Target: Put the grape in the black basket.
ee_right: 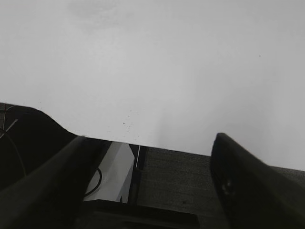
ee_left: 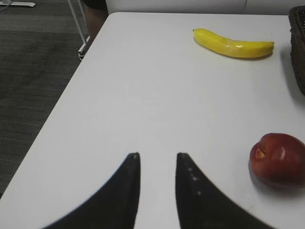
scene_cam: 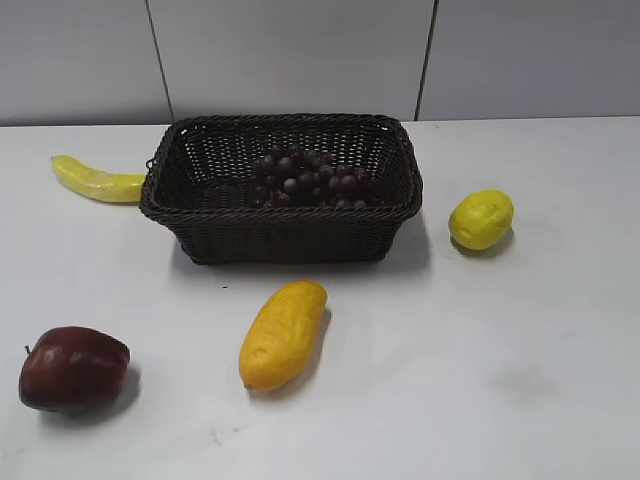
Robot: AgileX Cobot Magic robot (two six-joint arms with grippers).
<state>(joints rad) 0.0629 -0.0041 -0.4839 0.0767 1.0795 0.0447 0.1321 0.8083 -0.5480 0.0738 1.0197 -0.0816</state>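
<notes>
The left claw point(ee_left: 157, 157) stands slightly parted and empty over the white desk point(scene_cam: 520, 340). At twelve o'clock the bunch of dark red-purple grapes point(scene_cam: 308, 178) lies inside the dark woven wicker basket point(scene_cam: 280, 235); it looks light, lumpy and loose, best pinched across the cluster's middle. The right claw point(ee_right: 147, 138) gapes wide, empty.

basket point(ee_left: 299, 47) cut off by the left wrist view's right edge — only a sliver shows; its front wall hides the grape's point(scene_cam: 310, 180) lower part.
</notes>
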